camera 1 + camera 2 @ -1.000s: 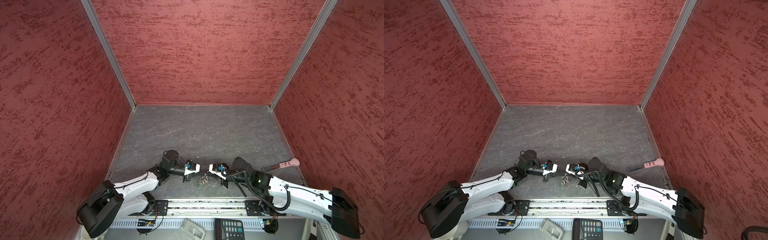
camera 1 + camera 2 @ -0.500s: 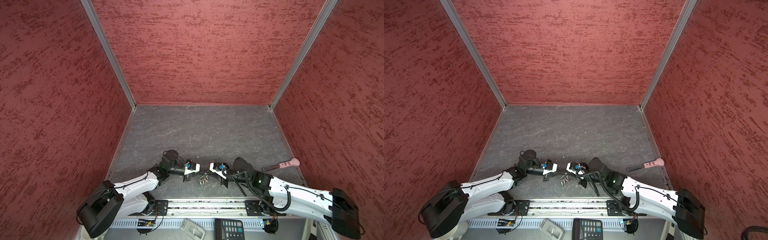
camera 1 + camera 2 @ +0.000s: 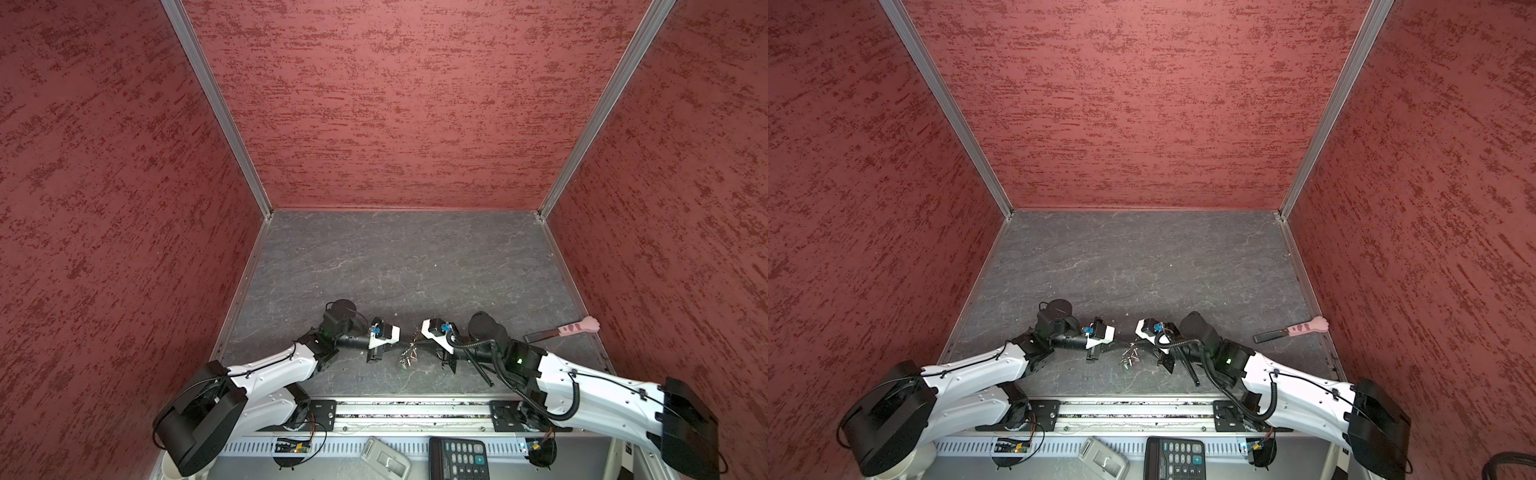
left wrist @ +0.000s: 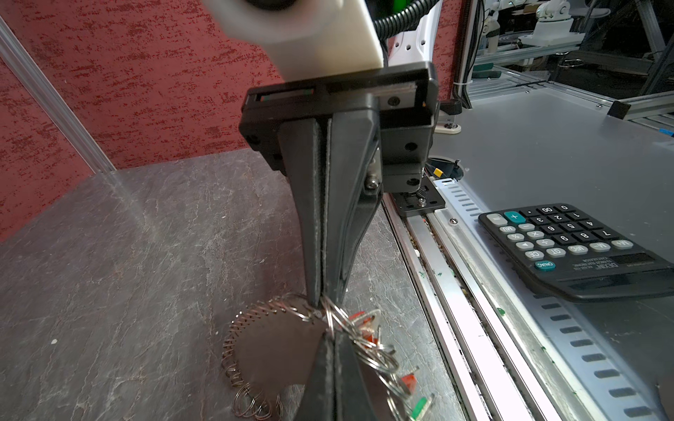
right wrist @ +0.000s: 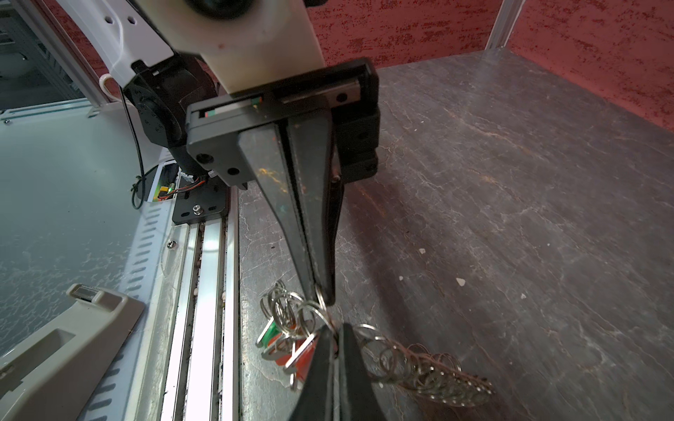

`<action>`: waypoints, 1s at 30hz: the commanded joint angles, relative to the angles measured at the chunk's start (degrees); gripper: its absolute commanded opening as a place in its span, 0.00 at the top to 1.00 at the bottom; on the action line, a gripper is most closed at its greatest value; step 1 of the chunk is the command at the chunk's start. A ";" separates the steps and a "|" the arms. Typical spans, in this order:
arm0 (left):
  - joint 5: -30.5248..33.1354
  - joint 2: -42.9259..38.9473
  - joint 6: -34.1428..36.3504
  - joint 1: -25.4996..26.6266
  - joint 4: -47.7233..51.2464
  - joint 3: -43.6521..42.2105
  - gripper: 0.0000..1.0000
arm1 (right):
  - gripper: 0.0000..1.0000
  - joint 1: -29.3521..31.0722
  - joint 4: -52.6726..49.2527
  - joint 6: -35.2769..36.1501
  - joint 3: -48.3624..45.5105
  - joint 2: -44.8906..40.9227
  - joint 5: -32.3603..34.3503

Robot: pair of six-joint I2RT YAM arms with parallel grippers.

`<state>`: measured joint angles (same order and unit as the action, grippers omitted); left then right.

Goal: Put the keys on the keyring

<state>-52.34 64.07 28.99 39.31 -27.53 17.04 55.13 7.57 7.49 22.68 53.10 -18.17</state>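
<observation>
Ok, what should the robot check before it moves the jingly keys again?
1. Left gripper shut on the silver chain keyring: ok.
2. Right gripper shut on the same keyring's loops: ok.
3. Small silver key with red tag threaded onto the keyring: ok.
4. Pink cat-paw-handled tool lying away from both grippers: ok.
5. Keyring lifted off the grey stone-look table: cannot tell.

silver keyring point(image 5: 430, 368), red-tagged key point(image 5: 305, 356), mottled red walls point(image 3: 395, 104)
</observation>
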 commanded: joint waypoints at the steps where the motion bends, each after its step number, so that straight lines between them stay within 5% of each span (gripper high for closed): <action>1: -6.37 -0.67 0.35 0.15 2.23 -0.56 1.00 | 0.93 -3.35 0.16 -1.16 -1.02 0.46 7.84; 14: -6.14 -0.64 -0.04 -0.02 1.61 -0.73 1.00 | 0.96 -5.39 0.97 -1.66 -0.88 1.10 4.36; 21: -4.05 -0.79 0.57 -0.33 2.80 -0.60 1.00 | 0.82 -4.32 2.47 1.49 -3.08 -5.21 -4.43; 30: -1.91 -1.00 3.15 -0.64 6.63 0.10 1.00 | 0.78 -3.23 6.73 7.23 -4.98 -1.41 -10.10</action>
<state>-55.20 64.05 30.33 39.00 -22.61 16.69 51.57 10.87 11.44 18.59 50.85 -24.77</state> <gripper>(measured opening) 0.046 0.216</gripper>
